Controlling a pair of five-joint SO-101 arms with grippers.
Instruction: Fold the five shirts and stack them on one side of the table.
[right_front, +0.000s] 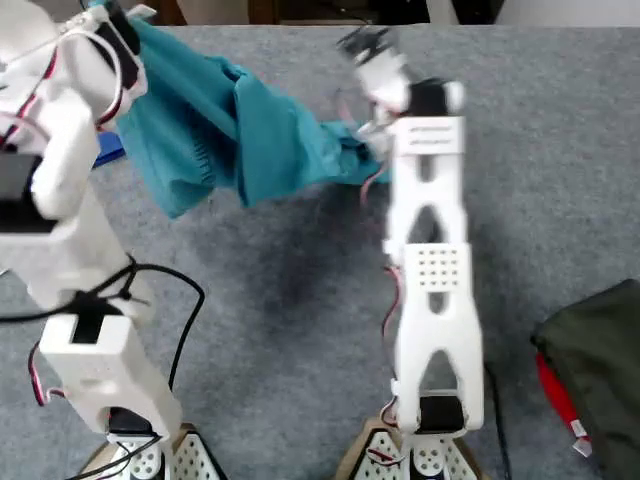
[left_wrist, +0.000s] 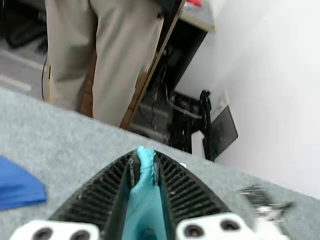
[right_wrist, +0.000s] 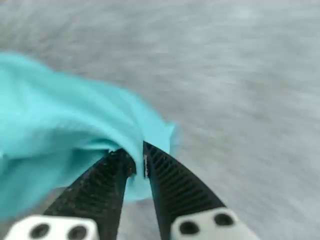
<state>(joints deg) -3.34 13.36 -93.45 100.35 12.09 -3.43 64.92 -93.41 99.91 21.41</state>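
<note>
Here, teal shirt (right_front: 250, 140) spread above grey table (right_front: 300, 300), left gripper (left_wrist: 143, 162) clamped on it, right gripper (right_wrist: 139, 159) likewise.

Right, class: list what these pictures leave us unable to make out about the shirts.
High view: the dark green shirt is cut off by the right edge; the red item beside it cannot be identified.
High view: the blue cloth is mostly hidden by the left arm; the left wrist view's edge cuts it too.
All views: the teal shirt hangs bunched between both arms' jaws, so collar and sleeves cannot be told.
</note>
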